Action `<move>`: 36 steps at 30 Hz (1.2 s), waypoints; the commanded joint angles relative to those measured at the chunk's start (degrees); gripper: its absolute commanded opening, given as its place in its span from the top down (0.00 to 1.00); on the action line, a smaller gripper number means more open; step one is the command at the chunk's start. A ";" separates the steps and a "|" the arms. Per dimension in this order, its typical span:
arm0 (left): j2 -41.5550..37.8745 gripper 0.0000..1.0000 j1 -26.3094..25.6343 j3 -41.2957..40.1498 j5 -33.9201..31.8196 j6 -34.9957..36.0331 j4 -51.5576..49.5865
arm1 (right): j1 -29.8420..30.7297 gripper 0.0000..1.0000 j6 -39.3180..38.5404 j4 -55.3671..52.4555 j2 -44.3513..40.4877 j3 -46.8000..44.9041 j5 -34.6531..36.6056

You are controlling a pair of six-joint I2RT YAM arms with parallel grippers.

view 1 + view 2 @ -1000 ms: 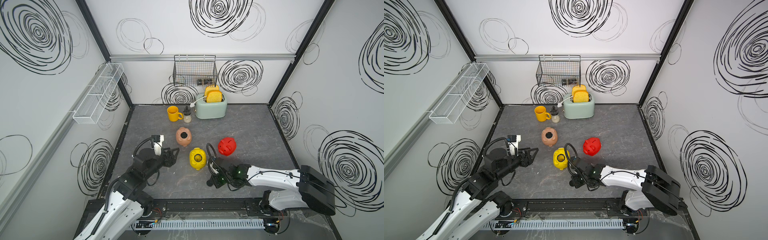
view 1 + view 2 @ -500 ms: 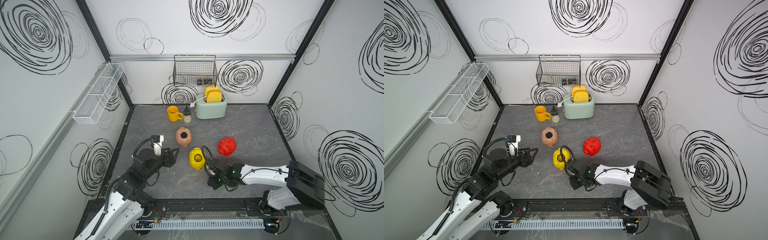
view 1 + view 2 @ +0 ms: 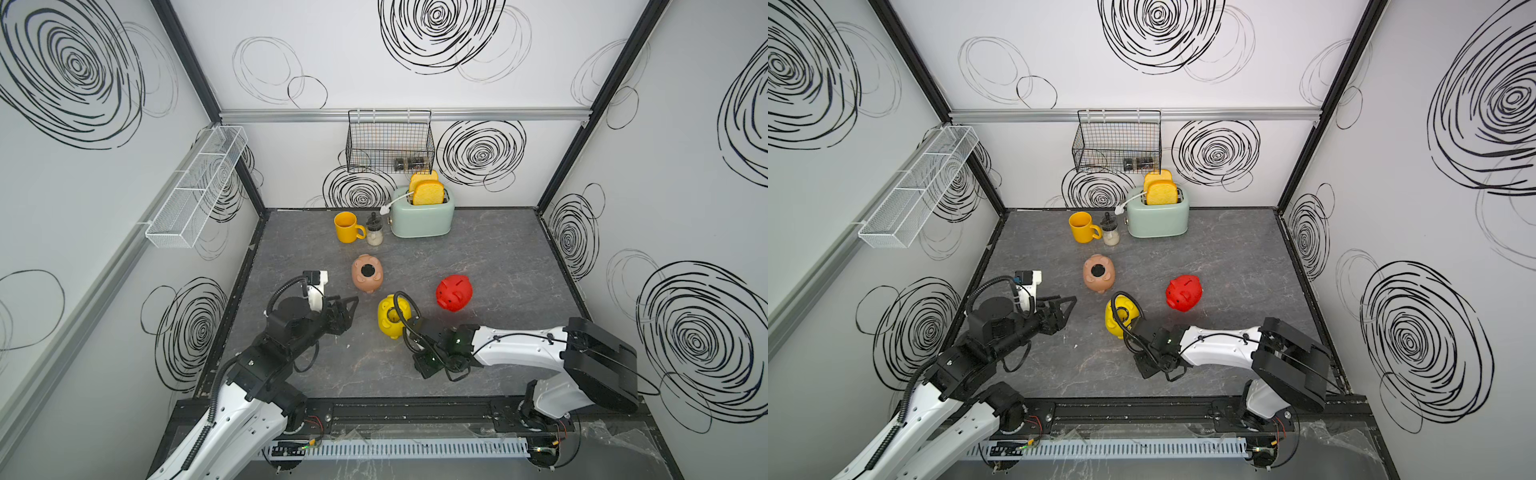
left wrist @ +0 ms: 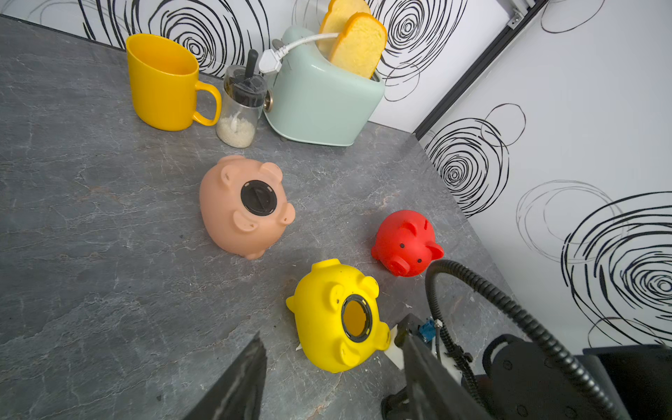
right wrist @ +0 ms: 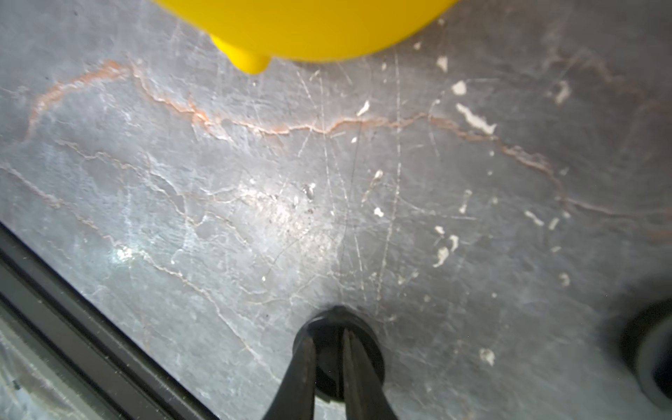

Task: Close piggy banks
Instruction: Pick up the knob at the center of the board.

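Pink pig: the pink pig [image 4: 243,207] lies belly up, at about 10 o'clock from the middle of the table [image 3: 498,257]. A black plug [image 4: 259,197] sits in its belly hole, so this one looks closed.
Yellow pig: the yellow pig [image 4: 338,314] lies at about 5 o'clock from the pink pig, well apart from it. Its belly hole [image 4: 355,319] is turned up and to the side. The hole is bare with only its dark rim showing, so this pig is open.
Red pig: the red pig [image 3: 454,293] stands on its feet at about 2 o'clock from the yellow pig. Its belly is hidden, so I cannot tell if it is plugged.
Right gripper: the right gripper [image 5: 329,340] is low over the table, at about 5 o'clock from the yellow pig. Its fingers are pinched on the raised middle of a loose plug [image 5: 369,349] that rests on the table.
Left gripper: the left gripper [image 3: 350,312] hangs at about 9 o'clock from the yellow pig, with its jaws apart and nothing between them.
Done: one pig of three is closed for certain.
Left to do: the loose plug has to be lifted and carried to the yellow pig's hole. There it must be pressed or turned home. After that the red pig's belly needs checking.
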 commanded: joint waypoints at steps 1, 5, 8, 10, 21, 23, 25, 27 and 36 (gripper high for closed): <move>-0.44 0.36 -0.25 -0.44 -0.40 0.29 0.98 | 1.18 0.81 0.17 -6.85 2.51 0.18 3.74; -0.43 0.36 -0.46 -0.40 -0.41 0.29 1.00 | 2.07 0.81 0.88 -7.40 2.90 0.21 4.81; -0.55 0.36 -0.51 -0.40 -0.47 0.29 0.99 | 2.29 0.82 1.10 -7.78 2.87 0.14 5.45; -0.55 0.36 -0.51 -0.40 -0.50 0.27 0.95 | 2.46 0.83 1.26 -8.37 2.90 0.14 5.95; -0.57 0.36 -0.86 -0.37 -0.96 0.20 0.82 | 2.91 0.84 2.43 -11.67 1.88 -0.55 9.25; -0.53 0.36 -0.95 -0.40 -0.96 0.20 0.82 | 2.86 0.84 2.60 -11.18 1.21 -1.07 8.77; -0.56 0.36 -1.04 -0.40 -1.04 0.07 0.75 | 2.82 0.83 2.67 -10.29 0.52 -1.50 7.76; -0.52 0.35 -1.21 -0.40 -1.24 0.07 0.73 | 2.82 0.83 2.97 -9.97 0.10 -1.80 7.58; -0.57 0.36 -1.49 -0.40 -1.41 0.07 0.57 | 1.95 0.82 4.47 -11.82 -0.61 -2.40 9.52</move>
